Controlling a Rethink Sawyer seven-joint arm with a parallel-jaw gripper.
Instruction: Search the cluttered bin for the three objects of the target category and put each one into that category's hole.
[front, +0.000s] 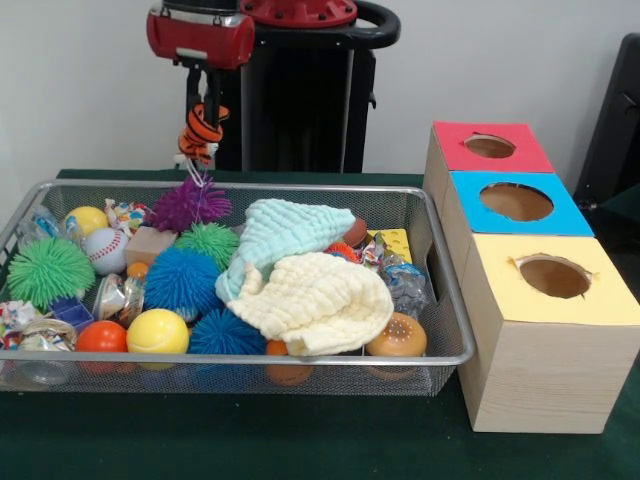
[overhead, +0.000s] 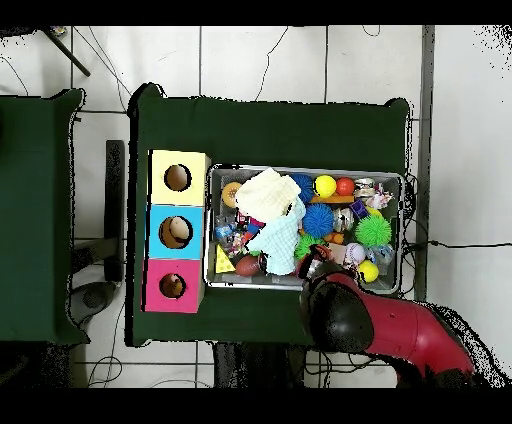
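My gripper (front: 203, 120) hangs above the middle of the back edge of the wire bin (front: 250, 357), shut on an orange and black striped toy (front: 200, 138) held clear of the pile. A purple spiky ball (front: 190, 203) lies just beneath it. Three hole boxes stand right of the bin: red (front: 448, 150), blue (front: 570, 215) and yellow (front: 600, 295). In the overhead view the arm's red and black head (overhead: 340, 310) covers the gripper and the bin's near edge (overhead: 305, 287).
The bin holds green (front: 48, 270) and blue (front: 182, 280) spiky balls, a baseball (front: 106, 250), yellow (front: 157, 331) and orange (front: 101, 337) balls, wrapped items, and mint (front: 285, 232) and cream (front: 320, 300) cloths over the middle.
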